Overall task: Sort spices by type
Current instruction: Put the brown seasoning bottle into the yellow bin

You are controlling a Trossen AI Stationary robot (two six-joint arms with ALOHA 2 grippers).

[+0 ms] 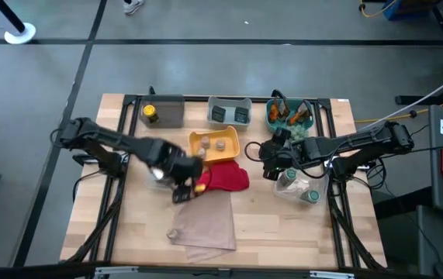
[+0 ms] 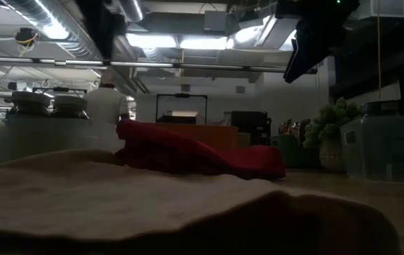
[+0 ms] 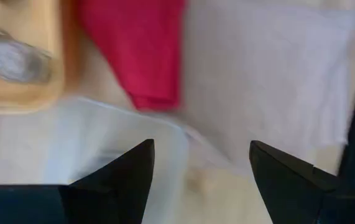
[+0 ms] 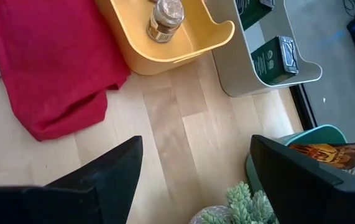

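Note:
The spices stand sorted in bins along the far edge. A yellow-capped bottle (image 1: 150, 113) is in a grey bin, dark tins (image 4: 276, 59) in a grey tray, and orange sachets (image 1: 291, 116) in a teal bin. Three small jars sit in the yellow tray (image 1: 214, 145). Green-lidded jars lie in a clear container (image 1: 299, 188) at the right. My left gripper (image 3: 202, 162) hovers open over the edge of a clear box (image 3: 71, 143), beside the red cloth (image 1: 225, 177). My right gripper (image 4: 193, 162) hangs open above bare wood near the fuzzy plant (image 4: 245, 208).
A tan cloth (image 1: 205, 225) lies spread near the front edge, partly under the red cloth. In the low view, jars (image 2: 46, 106) stand in a clear bin at the left. The fuzzy plant (image 1: 299, 132) stands close to my right gripper. Bare wood shows at the front right.

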